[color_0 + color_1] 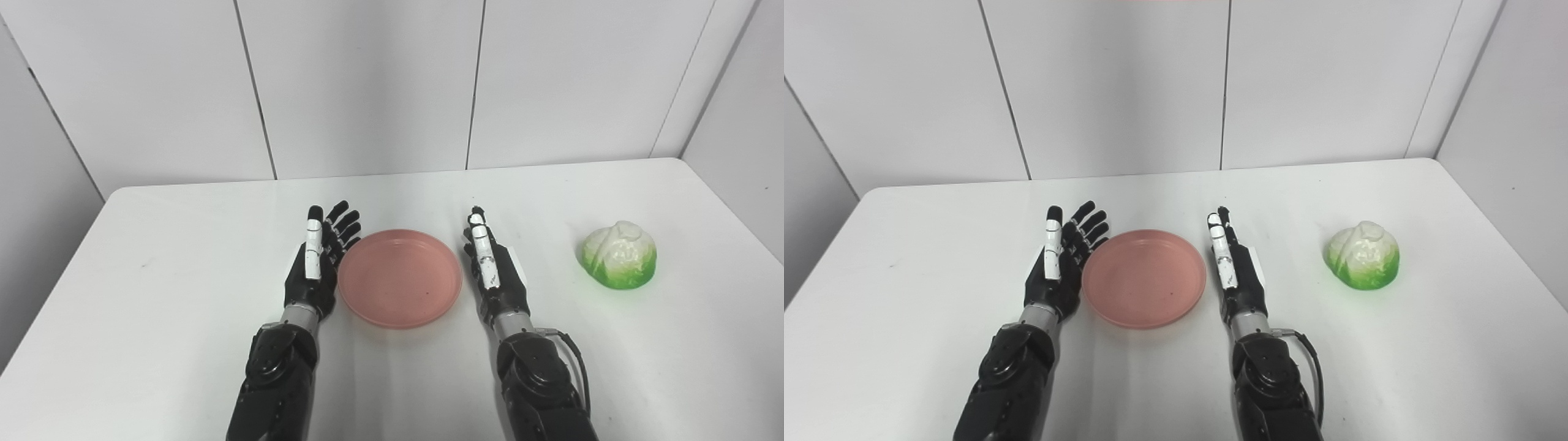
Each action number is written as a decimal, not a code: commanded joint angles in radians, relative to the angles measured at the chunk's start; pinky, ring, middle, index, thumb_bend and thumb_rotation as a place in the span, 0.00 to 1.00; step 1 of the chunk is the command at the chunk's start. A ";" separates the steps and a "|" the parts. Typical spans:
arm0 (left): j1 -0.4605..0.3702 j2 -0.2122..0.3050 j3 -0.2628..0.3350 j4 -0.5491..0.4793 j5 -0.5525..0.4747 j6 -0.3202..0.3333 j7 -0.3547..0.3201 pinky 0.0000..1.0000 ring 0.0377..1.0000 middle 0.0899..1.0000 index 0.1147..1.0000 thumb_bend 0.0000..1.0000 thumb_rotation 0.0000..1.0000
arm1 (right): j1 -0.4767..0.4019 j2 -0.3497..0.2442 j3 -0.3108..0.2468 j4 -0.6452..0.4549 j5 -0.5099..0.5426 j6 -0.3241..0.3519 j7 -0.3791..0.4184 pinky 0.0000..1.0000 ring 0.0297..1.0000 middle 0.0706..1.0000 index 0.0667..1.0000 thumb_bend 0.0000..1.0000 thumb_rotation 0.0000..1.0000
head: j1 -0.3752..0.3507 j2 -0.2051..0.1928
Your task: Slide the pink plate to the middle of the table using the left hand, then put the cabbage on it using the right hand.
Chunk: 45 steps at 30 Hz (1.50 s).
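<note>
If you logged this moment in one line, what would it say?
pink plate: mid-table, empty | left hand: open, beside plate | right hand: open, holding nothing | cabbage: on table, right, untouched

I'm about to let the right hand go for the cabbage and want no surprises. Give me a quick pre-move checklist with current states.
1. Pink plate near the table's middle: ok.
2. Plate bare, nothing in it: ok.
3. Left hand off the plate: cannot tell; its fingers sit right at the rim.
4. Right hand open, holding nothing: ok.
5. Cabbage resting on the table, apart from the plate, on the right hand's side: ok.
6. Nothing between right hand and cabbage: ok.
</note>
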 commanded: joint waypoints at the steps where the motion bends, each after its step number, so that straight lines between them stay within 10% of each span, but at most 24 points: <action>1: -0.007 -0.012 -0.013 -0.027 0.016 -0.039 0.003 0.99 0.98 0.95 0.94 0.76 1.00 | -0.048 0.004 -0.007 -0.036 0.011 0.007 0.004 1.00 0.98 1.00 1.00 0.57 0.99 | 0.021 0.001; 16: -0.030 -0.042 -0.058 0.056 0.199 -0.162 0.149 1.00 1.00 1.00 1.00 0.73 1.00 | -0.079 -0.091 -0.020 -0.117 -0.041 -0.044 0.003 1.00 0.99 0.98 0.99 0.62 0.95 | 0.060 0.020; 21: -0.040 -0.052 -0.056 0.080 0.194 -0.192 0.150 1.00 1.00 1.00 1.00 0.71 1.00 | -0.084 -0.227 -0.008 -0.245 -0.069 0.025 0.088 1.00 0.99 0.99 1.00 0.61 0.93 | 0.048 0.022; 29: -0.052 -0.060 -0.055 0.118 0.235 -0.225 0.214 1.00 1.00 1.00 1.00 0.69 1.00 | -0.149 -0.581 0.075 -0.402 -0.307 0.384 0.270 0.96 1.00 1.00 1.00 0.76 0.82 | 0.007 0.026; 45: -0.049 -0.026 -0.028 0.095 0.185 -0.215 0.177 1.00 1.00 1.00 1.00 0.70 1.00 | -0.218 -0.706 0.041 -0.267 -0.643 0.396 0.539 0.90 0.97 0.97 0.91 0.90 0.45 | -0.198 -0.001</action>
